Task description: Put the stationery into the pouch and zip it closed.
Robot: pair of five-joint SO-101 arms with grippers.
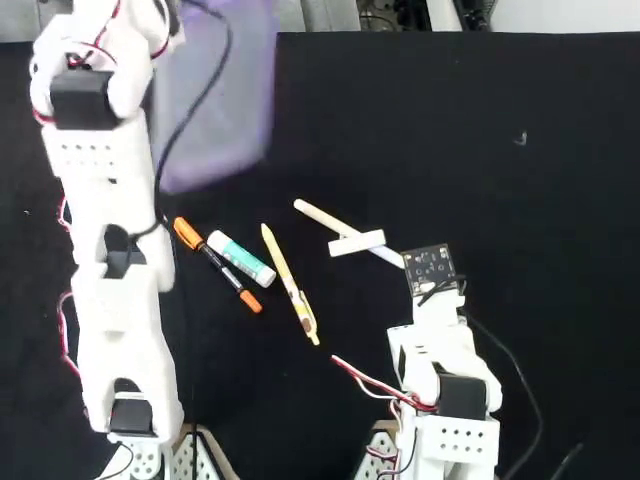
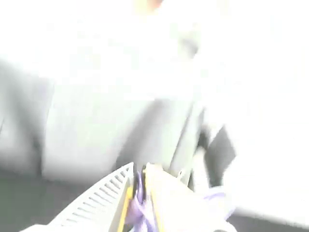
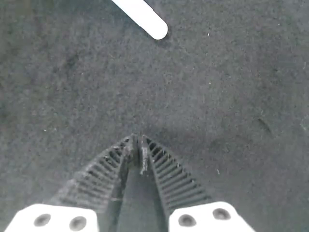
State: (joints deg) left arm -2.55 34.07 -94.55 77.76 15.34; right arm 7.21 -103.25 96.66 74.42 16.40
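Left gripper (image 2: 138,172): jaws pinched together on a fold of the translucent purple soft pouch (image 1: 218,100), which hangs lifted off the black cloth table (image 1: 520,250) at its far left corner, beside the raised left arm. Whether the zip is open I cannot tell. Right gripper (image 3: 139,143): fingers together, nothing between them, low over bare cloth. A rounded white tip lies just ahead of it. The stationery lies loose mid-table, all outside the pouch: an orange-and-black marker (image 1: 217,266), a white glue stick with a green cap (image 1: 241,259) just beside it, a slim yellow pen (image 1: 290,285), a thin white pen (image 1: 335,228), and a short white bar (image 1: 357,243) lying across the white pen. Judgement: all are light, stiff and smooth, and the round barrels will likely roll or squirt out of a skewed pinch, so take each across its middle. The pouch is limp and will sag shut unless its mouth is held open.
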